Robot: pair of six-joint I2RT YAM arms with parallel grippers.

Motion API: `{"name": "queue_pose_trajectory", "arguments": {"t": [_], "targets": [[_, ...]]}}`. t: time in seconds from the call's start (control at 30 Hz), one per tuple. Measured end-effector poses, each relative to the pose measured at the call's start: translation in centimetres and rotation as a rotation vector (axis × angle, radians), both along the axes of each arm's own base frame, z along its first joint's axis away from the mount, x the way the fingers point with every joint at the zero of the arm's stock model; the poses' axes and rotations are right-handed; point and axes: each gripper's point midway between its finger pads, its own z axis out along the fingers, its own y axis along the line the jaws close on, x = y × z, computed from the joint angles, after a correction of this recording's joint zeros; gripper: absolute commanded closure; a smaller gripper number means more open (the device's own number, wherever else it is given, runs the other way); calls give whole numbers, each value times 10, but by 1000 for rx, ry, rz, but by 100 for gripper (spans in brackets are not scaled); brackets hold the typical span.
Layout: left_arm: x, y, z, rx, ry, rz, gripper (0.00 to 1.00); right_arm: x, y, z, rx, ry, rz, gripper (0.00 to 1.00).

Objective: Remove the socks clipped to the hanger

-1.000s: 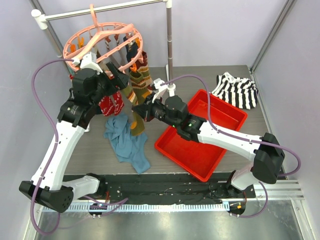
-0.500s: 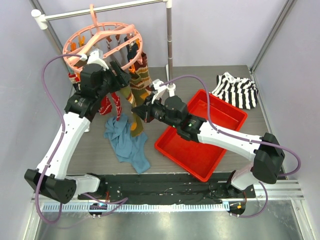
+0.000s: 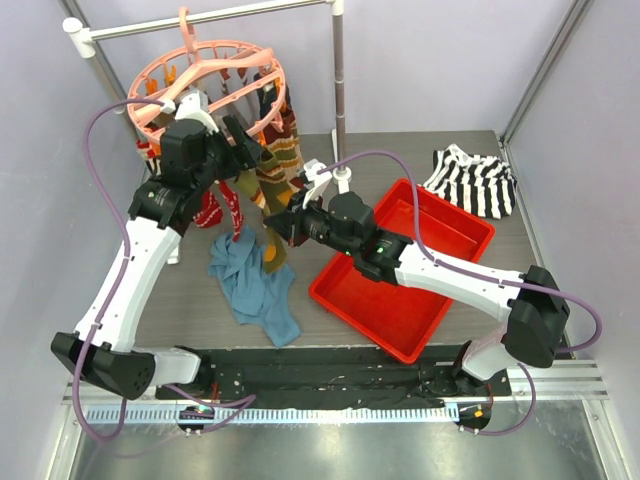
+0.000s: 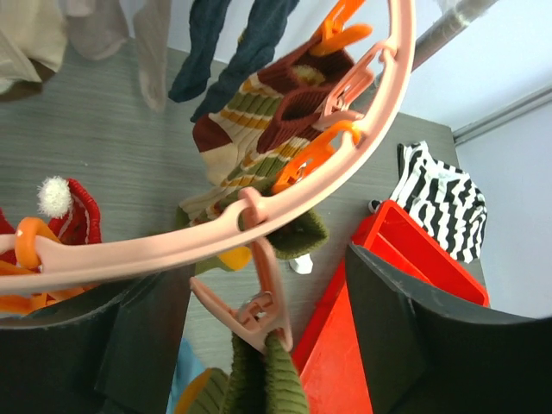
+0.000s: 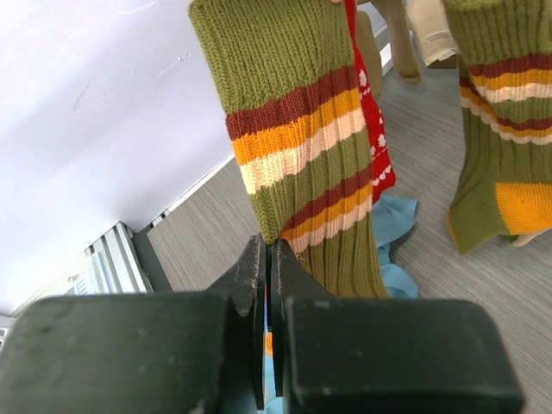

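- At the back-left of the table, the round salmon-pink plastic ring hanger (image 3: 200,68) is hanging by its hook from the grey metal rail (image 3: 250,12), with the patterned knit socks (image 3: 283,150) dangling from its orange and pink clips
- Left gripper (image 4: 263,263) is standing released, its dark jaws spread wide either side of one pink clip (image 4: 259,312) that is biting the cuff of an olive ribbed sock (image 4: 269,379); no contact is showing
- Right gripper (image 5: 266,259) is pinching shut on the side edge of an olive sock with maroon, orange and cream stripes (image 5: 297,147), probably the same sock, which is hanging straight above it
- Risk: the right arm pulling down while the clip is gripping would be dragging the ring sideways and tilting it, possibly unseating the hook from the rail
- Risk: the pinch is taking only the sock's edge, so the knit could be slipping free under a tug
- Risk: the left jaws closing on the ring instead of the clip's handles would be leaving the clip shut and shaking neighbouring socks
- Risk: a freed sock could be dropping onto the crumpled blue cloth (image 3: 250,280) instead of reaching the red plastic tray (image 3: 450,240)
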Motion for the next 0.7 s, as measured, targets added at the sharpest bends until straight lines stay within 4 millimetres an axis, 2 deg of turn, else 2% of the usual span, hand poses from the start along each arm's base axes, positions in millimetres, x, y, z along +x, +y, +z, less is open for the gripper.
{"name": "queue_pose_trajectory", "arguments": {"t": [0.2,0.33,0.47,0.7], "targets": [[-3,10,12,29,-7,38,25,0,0,0,-6,-8,0,99],[-6,16,10,54,17,55,34,0,0,-1,-11,-7,0,99],[-5,21,12,79,37,78,37,-1,0,-2,-16,-6,2,99],[-2,29,8,123,74,121,57,-1,0,-1,-19,-5,2,99]]}}
